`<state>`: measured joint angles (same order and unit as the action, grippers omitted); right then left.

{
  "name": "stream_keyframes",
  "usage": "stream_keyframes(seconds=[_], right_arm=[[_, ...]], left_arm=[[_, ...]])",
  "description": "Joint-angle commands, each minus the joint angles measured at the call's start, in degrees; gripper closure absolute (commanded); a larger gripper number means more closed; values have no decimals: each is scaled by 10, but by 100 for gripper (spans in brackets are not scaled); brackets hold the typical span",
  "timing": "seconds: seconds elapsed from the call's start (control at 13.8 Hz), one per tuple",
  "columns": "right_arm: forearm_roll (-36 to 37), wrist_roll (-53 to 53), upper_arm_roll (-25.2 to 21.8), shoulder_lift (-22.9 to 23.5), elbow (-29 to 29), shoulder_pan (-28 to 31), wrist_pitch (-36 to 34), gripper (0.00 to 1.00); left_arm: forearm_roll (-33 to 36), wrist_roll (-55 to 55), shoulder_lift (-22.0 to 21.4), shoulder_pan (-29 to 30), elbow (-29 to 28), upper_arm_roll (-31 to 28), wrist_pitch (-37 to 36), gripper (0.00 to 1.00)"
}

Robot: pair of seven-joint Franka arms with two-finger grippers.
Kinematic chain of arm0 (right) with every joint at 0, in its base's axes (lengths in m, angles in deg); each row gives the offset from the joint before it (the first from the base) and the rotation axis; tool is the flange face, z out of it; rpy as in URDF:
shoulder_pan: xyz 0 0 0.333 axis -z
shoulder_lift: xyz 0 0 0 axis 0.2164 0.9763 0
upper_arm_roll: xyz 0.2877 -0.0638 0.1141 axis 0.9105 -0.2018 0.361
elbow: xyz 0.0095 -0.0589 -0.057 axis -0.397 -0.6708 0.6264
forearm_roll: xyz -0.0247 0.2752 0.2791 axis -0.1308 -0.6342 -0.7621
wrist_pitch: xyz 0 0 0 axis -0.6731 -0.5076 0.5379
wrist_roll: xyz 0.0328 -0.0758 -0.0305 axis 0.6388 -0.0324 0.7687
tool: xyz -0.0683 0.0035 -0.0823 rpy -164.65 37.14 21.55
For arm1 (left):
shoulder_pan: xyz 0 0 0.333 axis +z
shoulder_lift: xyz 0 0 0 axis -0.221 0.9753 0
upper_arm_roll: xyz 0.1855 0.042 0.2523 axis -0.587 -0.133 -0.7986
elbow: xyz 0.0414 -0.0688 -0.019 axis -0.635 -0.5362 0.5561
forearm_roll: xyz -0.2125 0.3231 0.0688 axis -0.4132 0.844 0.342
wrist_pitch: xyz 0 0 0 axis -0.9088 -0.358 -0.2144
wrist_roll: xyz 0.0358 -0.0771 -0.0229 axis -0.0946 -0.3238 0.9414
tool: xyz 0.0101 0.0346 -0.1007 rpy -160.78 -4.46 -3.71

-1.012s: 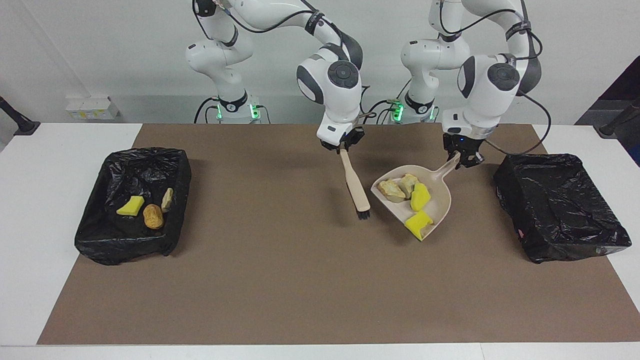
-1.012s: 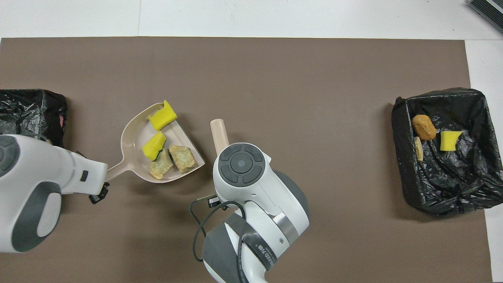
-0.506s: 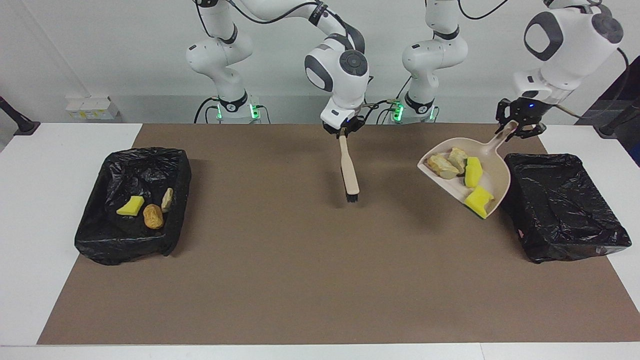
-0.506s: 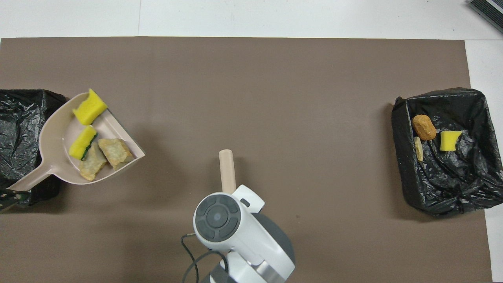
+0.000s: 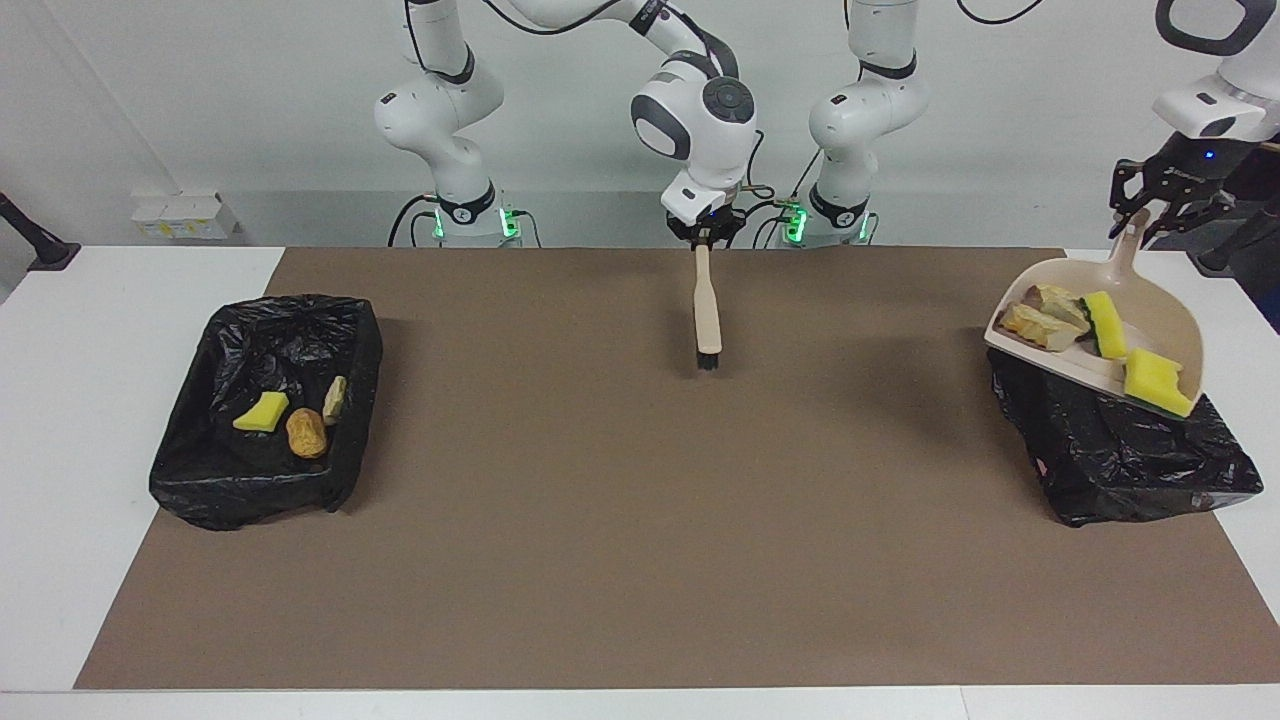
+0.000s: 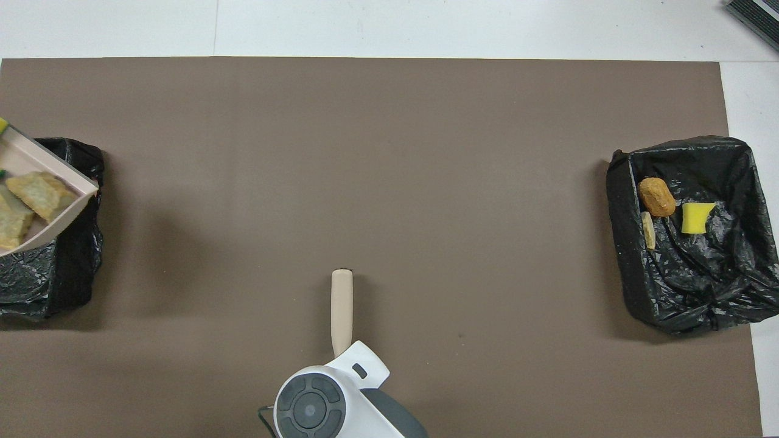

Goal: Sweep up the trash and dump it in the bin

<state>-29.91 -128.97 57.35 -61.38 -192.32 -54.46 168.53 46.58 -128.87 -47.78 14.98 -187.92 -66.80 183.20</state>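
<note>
My left gripper (image 5: pixel 1150 220) is shut on the handle of the beige dustpan (image 5: pixel 1160 310) and holds it in the air over the black bin (image 5: pixel 1120 450) at the left arm's end of the table. The pan carries trash: two beige chunks (image 5: pixel 1035 322), a green-backed sponge (image 5: pixel 1105 325) and a yellow sponge (image 5: pixel 1155 380). In the overhead view only the pan's edge (image 6: pixel 24 161) and the chunks (image 6: pixel 39 191) show. My right gripper (image 5: pixel 704 240) is shut on the brush (image 5: pixel 707 310), which hangs bristles down over the mat near the robots and also shows in the overhead view (image 6: pixel 341 310).
A second black bin (image 5: pixel 265 470) at the right arm's end of the table holds a yellow sponge (image 5: pixel 262 412), a golden-brown lump (image 5: pixel 306 432) and a beige chunk (image 5: pixel 334 398). A brown mat (image 5: pixel 600 520) covers the table.
My left gripper has lifted the loaded dustpan off the mat and carried it over the bin at the left arm's end. My right gripper has drawn the brush back toward the robots.
</note>
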Motion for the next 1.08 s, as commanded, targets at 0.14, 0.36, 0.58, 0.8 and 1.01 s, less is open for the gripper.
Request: stream_keyframes(seconds=[0.14,0.36,0.58,0.8,1.01], right_arm=[[-22,3,-1,-24,-61,-18,65,100],[-22,2,-1,-17,-60,-16,69,100],[-23,-3,-1,-1,-45,-14,69,91],[-24,3,-2,18,-16,-7,62,46],[-20,3,-3,28,10,12,61,32]], left_arm=[[47,-82,158,61,190,6,-14,100],[133,-157,192,77,224,6,12,100],[280,-190,191,61,212,11,63,100],[388,-191,170,28,172,12,64,100],[413,-190,141,11,116,12,79,100]])
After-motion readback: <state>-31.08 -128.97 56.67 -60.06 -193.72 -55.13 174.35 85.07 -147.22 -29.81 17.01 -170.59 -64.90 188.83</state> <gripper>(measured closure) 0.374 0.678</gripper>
